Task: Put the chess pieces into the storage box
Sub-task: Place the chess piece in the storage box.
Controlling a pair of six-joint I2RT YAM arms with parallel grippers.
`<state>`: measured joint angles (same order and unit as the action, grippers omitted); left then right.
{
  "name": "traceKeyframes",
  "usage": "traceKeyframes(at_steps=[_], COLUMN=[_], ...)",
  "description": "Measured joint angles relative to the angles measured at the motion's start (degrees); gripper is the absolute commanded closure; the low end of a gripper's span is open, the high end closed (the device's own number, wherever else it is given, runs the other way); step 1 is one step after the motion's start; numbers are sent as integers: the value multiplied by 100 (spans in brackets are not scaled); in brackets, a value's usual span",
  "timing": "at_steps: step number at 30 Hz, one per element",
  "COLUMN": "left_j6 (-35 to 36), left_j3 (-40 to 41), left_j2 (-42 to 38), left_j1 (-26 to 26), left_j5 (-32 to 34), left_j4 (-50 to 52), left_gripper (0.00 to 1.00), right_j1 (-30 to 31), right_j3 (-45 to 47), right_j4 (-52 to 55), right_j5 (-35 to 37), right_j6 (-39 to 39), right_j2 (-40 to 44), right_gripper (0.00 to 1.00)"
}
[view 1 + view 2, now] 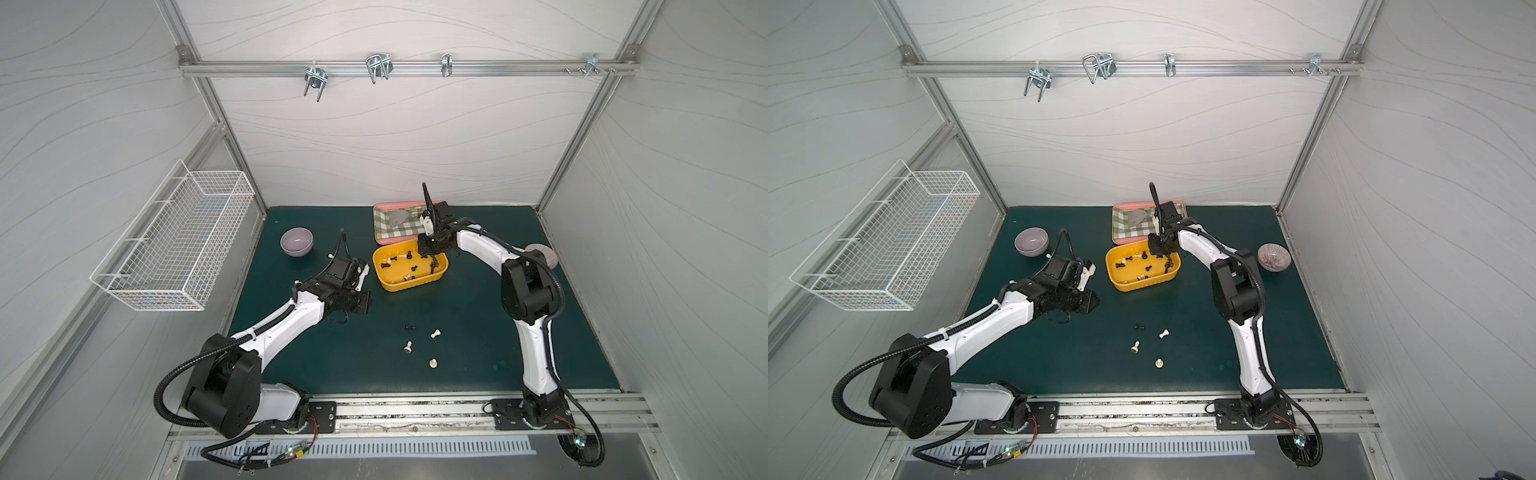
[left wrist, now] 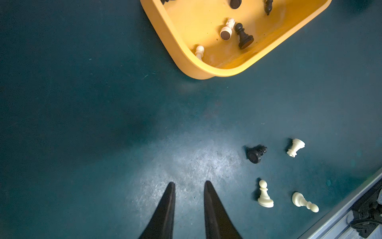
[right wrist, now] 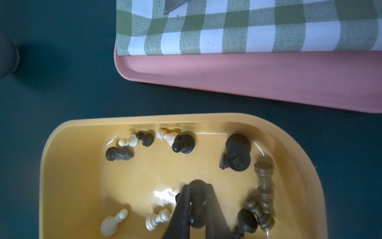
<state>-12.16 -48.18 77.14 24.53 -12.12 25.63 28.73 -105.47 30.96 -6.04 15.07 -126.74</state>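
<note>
The storage box [image 1: 409,286] is a shallow yellow tub on the green mat, and several black and cream chess pieces lie inside it [image 3: 183,143]. My right gripper [image 3: 197,184] hangs over the box's inside, shut on a black chess piece [image 3: 197,198]. Loose on the mat nearer the front lie one black piece [image 2: 256,153] and three cream pieces [image 2: 295,147], [image 2: 264,195], [image 2: 305,202]. My left gripper [image 2: 189,183] hovers to their left with its fingers apart and nothing between them. In a top view it [image 1: 365,301] sits left of the box.
A pink tray [image 3: 227,72] with a green checked cloth stands just behind the box. A purple bowl [image 1: 296,241] is at the back left, a striped bowl [image 1: 1273,256] at the right. A white wire basket [image 1: 174,245] hangs on the left wall.
</note>
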Motion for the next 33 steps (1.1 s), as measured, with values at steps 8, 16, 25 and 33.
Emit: traceKeyframes(at_steps=[8,16,25,33], left_j6=[9,79,142,511], left_j3=[-2,-96,-96,-96], left_j2=[151,243,240,201], left_j1=[0,0,0,103], left_j5=[-61,-81,-151,-323], left_j4=[2,52,57,96], left_gripper=[74,74,73,72], right_j1=[0,0,0,0], right_j3=[-227,-238,-238,55], right_j4=[59,101,105,105], right_j5=[-24,-24,-22,-44], right_j6=[26,57,57,57], right_j2=[-173,-173,-168,302], right_gripper=[81,79,79,79])
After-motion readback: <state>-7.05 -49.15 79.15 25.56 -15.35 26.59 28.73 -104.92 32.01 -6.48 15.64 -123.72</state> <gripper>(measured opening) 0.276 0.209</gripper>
